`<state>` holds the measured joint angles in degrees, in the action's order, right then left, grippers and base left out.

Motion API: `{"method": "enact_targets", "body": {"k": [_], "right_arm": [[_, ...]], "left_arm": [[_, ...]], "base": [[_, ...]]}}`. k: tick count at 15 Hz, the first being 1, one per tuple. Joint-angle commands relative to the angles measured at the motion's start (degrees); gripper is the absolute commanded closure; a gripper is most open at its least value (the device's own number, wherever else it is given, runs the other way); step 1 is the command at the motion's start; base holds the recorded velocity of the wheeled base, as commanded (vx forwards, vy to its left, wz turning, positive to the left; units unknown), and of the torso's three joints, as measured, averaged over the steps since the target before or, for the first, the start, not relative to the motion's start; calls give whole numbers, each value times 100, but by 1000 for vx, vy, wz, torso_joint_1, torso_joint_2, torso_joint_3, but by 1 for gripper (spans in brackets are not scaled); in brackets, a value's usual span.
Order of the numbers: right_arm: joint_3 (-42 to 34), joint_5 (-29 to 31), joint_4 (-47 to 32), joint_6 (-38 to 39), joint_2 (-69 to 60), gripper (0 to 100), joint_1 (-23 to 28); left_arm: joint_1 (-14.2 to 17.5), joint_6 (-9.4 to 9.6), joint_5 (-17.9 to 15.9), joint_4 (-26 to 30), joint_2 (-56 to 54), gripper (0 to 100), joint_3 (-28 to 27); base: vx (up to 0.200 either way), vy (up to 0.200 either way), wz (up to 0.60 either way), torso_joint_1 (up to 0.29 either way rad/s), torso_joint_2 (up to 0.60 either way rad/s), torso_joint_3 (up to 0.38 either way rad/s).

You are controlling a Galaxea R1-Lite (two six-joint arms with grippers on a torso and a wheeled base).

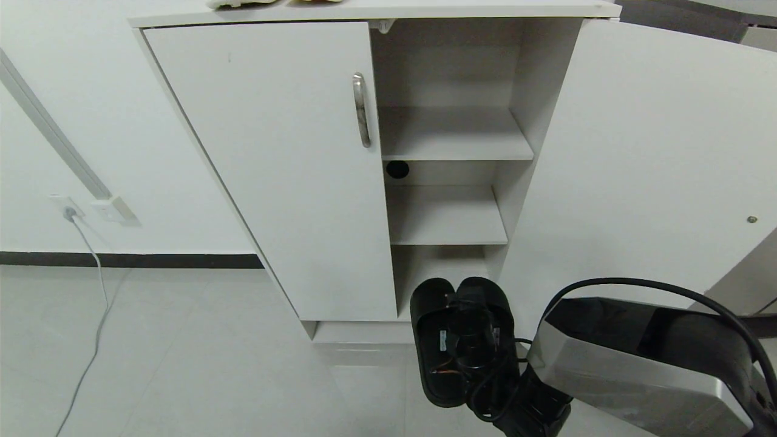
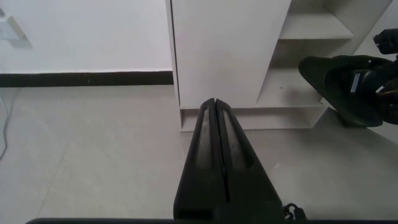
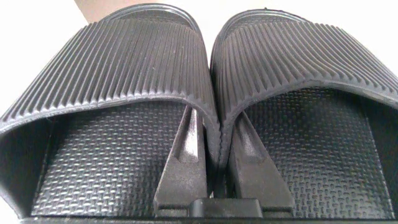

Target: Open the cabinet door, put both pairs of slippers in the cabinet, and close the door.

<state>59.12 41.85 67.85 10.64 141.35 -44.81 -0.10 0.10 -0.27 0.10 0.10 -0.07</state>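
Black ribbed rubber slippers (image 1: 426, 303), a pair held side by side, hang low just in front of the bottom compartment of the white two-door cabinet (image 1: 285, 182), toes toward it. The right gripper (image 1: 470, 340) grasps them from the heel side. One finger (image 3: 186, 155) sits inside each slipper, and the two inner side walls are pinched together between the fingers.

The left gripper (image 2: 214, 107) has its fingers pressed flat against each other with nothing between them. It hangs above the pale tiled floor (image 1: 182, 364), near the front of the cabinet and to the left of the slippers.

The cabinet's left door (image 1: 273, 152) is closed and carries a vertical metal bar handle (image 1: 362, 109). The right door (image 1: 655, 170) is swung wide to the right. Inside are an upper shelf (image 1: 455, 136) and a lower shelf (image 1: 446, 218), with a round dark hole (image 1: 397, 169) in the back panel between them. Pale objects (image 1: 243, 2) lie on the cabinet top, cut off by the frame edge, and I cannot tell what they are.

Behind stands a white wall (image 1: 91, 121) with a black skirting strip (image 1: 121, 260). At the left a wall socket (image 1: 67, 209) feeds a grey cable (image 1: 97, 303) trailing down to the floor.
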Motion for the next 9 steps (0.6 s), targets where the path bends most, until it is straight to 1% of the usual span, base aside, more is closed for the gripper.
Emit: {"method": "enact_targets", "body": {"k": [1,4,9], "right_arm": [[-24,-1,202,-168,7,100,-1],[-50,60,923,-686,86,100,-1],[-129,86,1661,-1178,95,100,16]], "left_arm": [[1,-1,9,-1,8,100,7],[1,-10,9,-1,8,100,7],[1,-10,18,-1,8,100,-1]], "base": [[0,0,0,2,2,-71],[0,0,0,0,0,0],[0,0,0,0,0,0]]}}
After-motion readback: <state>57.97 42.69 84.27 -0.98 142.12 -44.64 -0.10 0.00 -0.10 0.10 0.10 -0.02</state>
